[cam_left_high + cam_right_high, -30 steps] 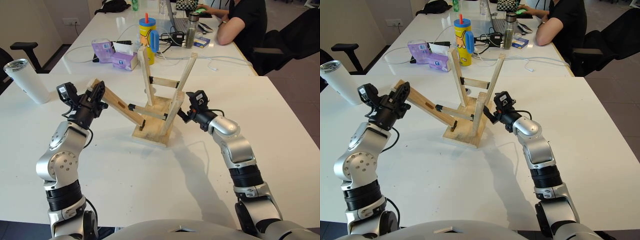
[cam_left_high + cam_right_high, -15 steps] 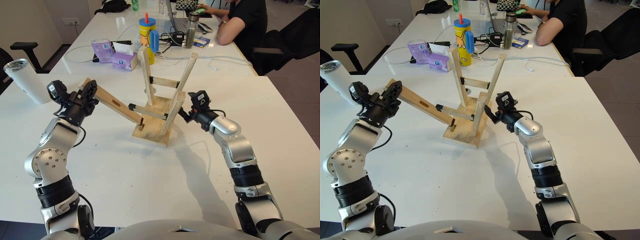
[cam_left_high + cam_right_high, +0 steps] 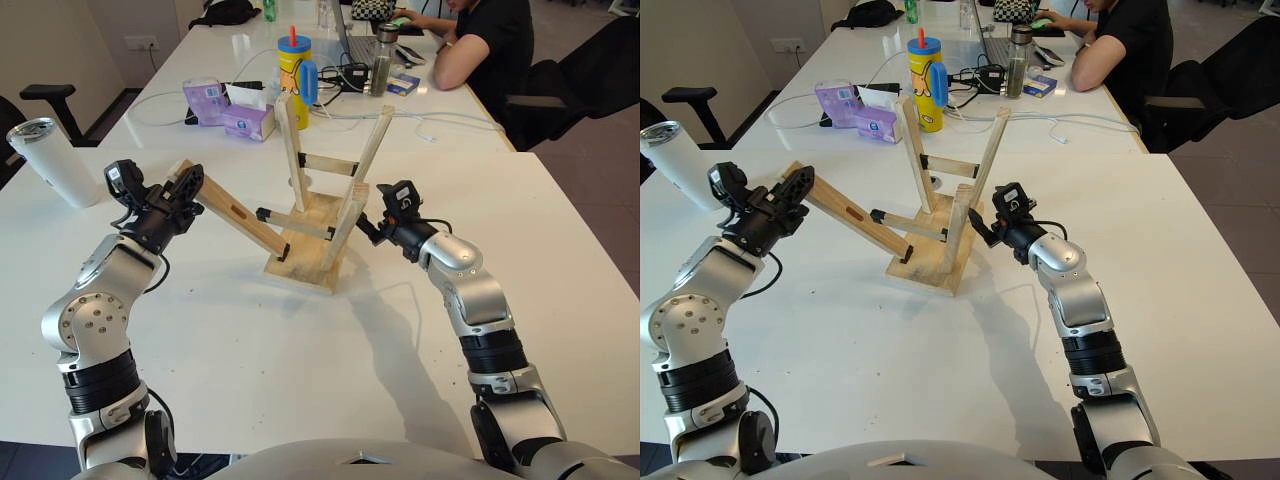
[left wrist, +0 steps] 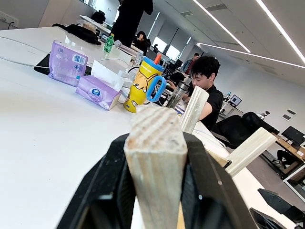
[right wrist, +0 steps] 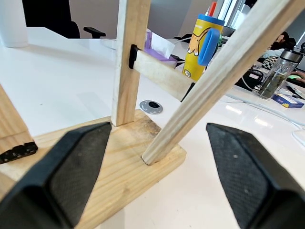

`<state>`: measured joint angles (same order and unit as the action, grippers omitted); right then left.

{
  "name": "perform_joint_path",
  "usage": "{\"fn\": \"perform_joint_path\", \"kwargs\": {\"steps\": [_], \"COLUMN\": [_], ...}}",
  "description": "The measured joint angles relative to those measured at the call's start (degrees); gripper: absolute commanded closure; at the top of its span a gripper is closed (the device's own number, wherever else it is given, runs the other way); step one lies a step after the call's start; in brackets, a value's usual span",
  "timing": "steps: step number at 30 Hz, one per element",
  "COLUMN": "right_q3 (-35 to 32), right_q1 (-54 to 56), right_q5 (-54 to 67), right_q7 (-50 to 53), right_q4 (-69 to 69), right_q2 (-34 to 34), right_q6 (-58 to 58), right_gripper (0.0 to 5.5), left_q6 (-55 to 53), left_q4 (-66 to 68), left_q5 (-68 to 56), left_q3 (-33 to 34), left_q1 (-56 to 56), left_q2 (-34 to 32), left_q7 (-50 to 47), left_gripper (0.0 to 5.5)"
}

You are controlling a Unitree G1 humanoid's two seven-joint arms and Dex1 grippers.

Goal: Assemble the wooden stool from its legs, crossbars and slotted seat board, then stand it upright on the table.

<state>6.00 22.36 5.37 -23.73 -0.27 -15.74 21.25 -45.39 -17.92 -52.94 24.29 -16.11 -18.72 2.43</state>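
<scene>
Upturned wooden stool (image 3: 318,215), one leg (image 3: 232,213) splayed leftward.

White tables (image 3: 300,390), black office chairs (image 3: 592,75)

Left gripper (image 3: 188,188) clamped tight; right gripper (image 3: 368,228) apparently spread open.

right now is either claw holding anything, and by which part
left claw grips the slanted stool leg by its outer free end; right claw is open, holding nothing
</scene>
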Motion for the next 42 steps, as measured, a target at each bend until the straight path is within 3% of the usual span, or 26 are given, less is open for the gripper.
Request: {"fn": "perform_joint_path", "kwargs": {"steps": [18,27,39,42], "right_q3": [-0.1,0.0,0.7,-1.7], "right_q1": [0.0,0.0,0.2,1.0], "right_q5": [0.0,-0.1,1.3,6.0], "right_q7": [0.1,0.1,-2.5,-3.9], "right_q4": [0.0,-0.1,-6.7,-9.0], "right_q2": [0.0,0.0,0.1,0.6], "right_q6": [0.0,0.0,0.3,1.2], "right_gripper": [1.8,1.8,1.8,1.8], "left_q6": [-1.8,3.5,5.0,5.0], "left_q4": [0.2,-5.2,-4.9,-4.3], "left_q5": [-2.9,7.9,12.1,12.5], "left_q3": [1.5,-9.3,-13.1,-13.3], "left_q1": [1.2,1.3,0.1,-0.4], "left_q2": [-1.2,-4.0,-4.6,-4.6], "left_q7": [0.2,1.9,2.8,3.2], "left_gripper": [4.47,4.47,4.47,4.47]}}
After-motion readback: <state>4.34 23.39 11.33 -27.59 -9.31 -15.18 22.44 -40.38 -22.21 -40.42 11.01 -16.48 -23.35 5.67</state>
